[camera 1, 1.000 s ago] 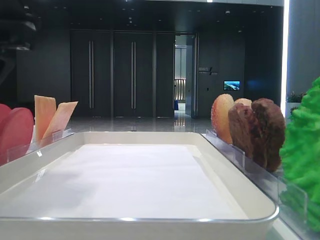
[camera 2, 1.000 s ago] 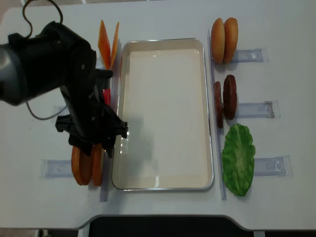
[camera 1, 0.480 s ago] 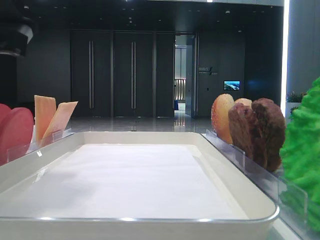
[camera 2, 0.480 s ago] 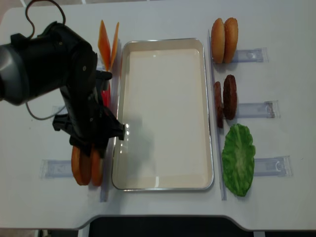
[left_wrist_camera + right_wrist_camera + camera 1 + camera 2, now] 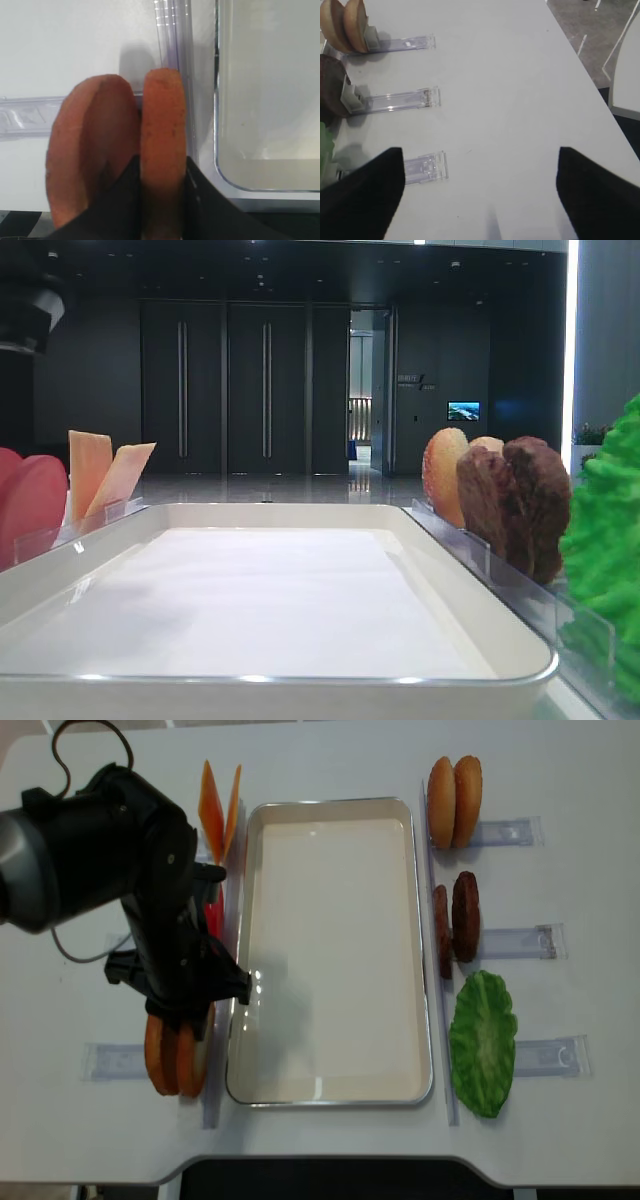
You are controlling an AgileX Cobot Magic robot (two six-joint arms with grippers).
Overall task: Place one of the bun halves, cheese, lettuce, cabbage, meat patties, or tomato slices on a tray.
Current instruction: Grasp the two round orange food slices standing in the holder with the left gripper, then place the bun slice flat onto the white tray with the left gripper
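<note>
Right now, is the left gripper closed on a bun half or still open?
Shut. The left gripper has its fingers pressed against both faces of the bun half nearer the tray, which stands upright on edge.

— What can't you make out from here?

— My black left arm (image 5: 110,890) covers the pinkish-red round tomato slices (image 5: 213,910) almost entirely.

— And the wrist views?

— The frame bottom crops the golden-orange bun halves (image 5: 162,150); the bright green frilly lettuce (image 5: 325,150) is a left-edge sliver.
</note>
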